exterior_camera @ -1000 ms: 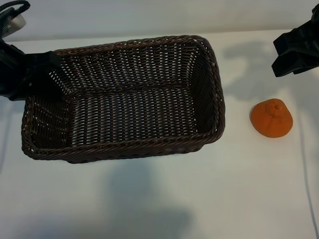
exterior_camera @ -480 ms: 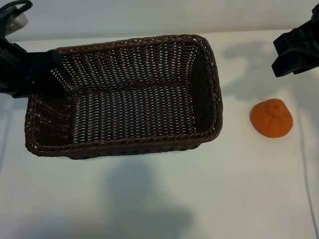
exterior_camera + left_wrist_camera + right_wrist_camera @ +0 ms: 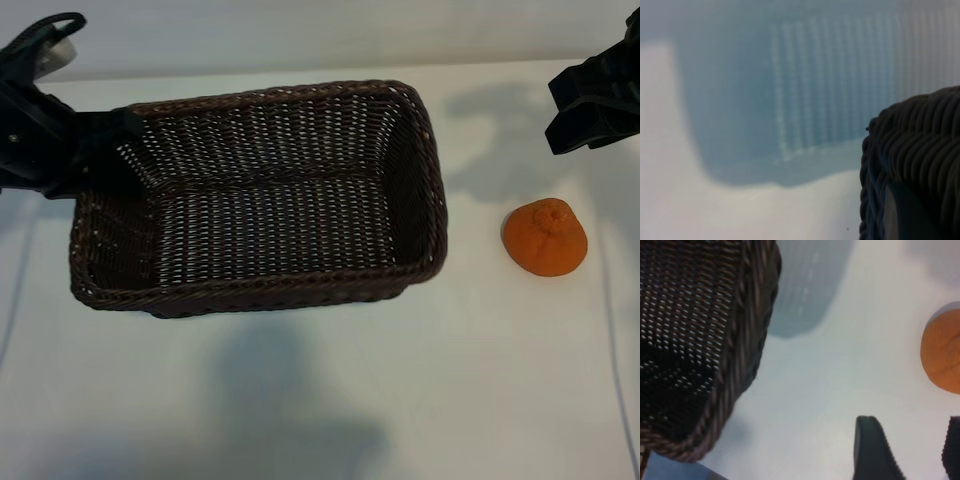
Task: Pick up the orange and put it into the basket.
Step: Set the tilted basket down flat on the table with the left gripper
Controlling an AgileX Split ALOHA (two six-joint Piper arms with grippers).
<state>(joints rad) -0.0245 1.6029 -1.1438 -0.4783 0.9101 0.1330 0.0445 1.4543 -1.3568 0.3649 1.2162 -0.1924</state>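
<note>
The orange (image 3: 545, 237) lies on the white table to the right of the basket (image 3: 260, 290), a dark-brown woven one with nothing in it. My left gripper (image 3: 110, 150) is shut on the rim of the basket's left end. In the left wrist view one finger (image 3: 905, 215) presses against the wicker (image 3: 920, 135). My right gripper (image 3: 590, 105) hangs open at the far right, behind and above the orange, with nothing between its fingers. In the right wrist view the gripper (image 3: 910, 427) has the orange (image 3: 945, 352) just ahead of it and the basket's corner (image 3: 740, 340) off to the side.
The white tabletop (image 3: 320, 400) stretches in front of the basket and the orange. A thin shadow (image 3: 612, 330) runs down the table at the right. The arms cast shadows on the table near the orange and below the basket.
My left gripper has moved right with the basket's left end, so the basket has shifted toward the orange. The orange and my right gripper have stayed put.
</note>
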